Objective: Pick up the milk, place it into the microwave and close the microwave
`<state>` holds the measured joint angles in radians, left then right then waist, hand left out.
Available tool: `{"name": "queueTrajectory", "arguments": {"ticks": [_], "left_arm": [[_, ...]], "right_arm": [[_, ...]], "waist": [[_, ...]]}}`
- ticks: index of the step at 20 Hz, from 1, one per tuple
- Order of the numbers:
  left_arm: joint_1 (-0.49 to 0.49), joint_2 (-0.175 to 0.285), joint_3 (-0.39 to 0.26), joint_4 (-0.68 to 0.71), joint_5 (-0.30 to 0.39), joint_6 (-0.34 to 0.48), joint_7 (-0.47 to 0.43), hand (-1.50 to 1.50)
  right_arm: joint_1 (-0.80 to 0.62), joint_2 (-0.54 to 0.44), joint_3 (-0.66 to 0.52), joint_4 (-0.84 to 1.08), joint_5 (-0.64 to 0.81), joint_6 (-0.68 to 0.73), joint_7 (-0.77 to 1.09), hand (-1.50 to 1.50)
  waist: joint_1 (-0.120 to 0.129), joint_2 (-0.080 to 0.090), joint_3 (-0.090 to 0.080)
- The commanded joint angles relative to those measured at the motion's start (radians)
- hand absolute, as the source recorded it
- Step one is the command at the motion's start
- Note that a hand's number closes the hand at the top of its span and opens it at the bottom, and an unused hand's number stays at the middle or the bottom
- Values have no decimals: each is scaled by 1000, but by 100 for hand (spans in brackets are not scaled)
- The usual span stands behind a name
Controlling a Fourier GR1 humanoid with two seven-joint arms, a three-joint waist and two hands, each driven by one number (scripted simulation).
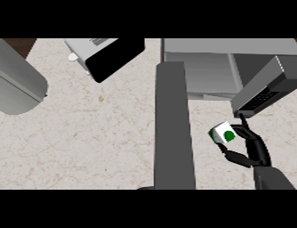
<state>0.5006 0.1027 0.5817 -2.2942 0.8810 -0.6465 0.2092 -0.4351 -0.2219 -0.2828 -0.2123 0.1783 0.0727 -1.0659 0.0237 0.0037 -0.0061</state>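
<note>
Black fingers (253,143) around boxy white-green milk carton (221,133)

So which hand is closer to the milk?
Right. The right hand is curled round the milk, holding it just in front of the microwave. The left hand does not show anywhere in the view, so I can't place it.

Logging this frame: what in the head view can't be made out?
- milk: partly covered by the right hand curled round it.
- microwave: seen from steeply above, so whether anything is inside cannot be told; its open door shows only edge-on.
- left hand: not in the head view.
- black-fronted appliance: cut off by the view's upper edge.
</note>
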Motion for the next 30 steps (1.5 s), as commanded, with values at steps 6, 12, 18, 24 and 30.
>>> {"name": "queueTrajectory", "arguments": {"ticks": [6, 12, 18, 24, 30], "left_arm": [[-28, 45, 29, 15, 61, 17, 19, -150], [1, -19, 10, -51, 32, 13, 35, -150], [-6, -10, 39, 0, 50, 4, 52, -150], [0, 18, 81, 13, 80, -14, 71, -150], [-76, 12, 59, 69, 29, -11, 80, -150]], "right_arm": [[-59, 84, 18, 10, 18, -3, -89, 150], [-60, 64, -13, 8, -21, 36, -95, 150], [-61, 110, -34, -15, -39, -55, -91, 150], [-71, 185, 3, -76, -2, -195, -71, 150], [-241, 96, -49, -25, -35, -163, 45, 150]], "waist": [[18, 9, 11], [5, 4, 9], [1, 2, 8], [-8, -2, 7], [4, 6, 8]]}}
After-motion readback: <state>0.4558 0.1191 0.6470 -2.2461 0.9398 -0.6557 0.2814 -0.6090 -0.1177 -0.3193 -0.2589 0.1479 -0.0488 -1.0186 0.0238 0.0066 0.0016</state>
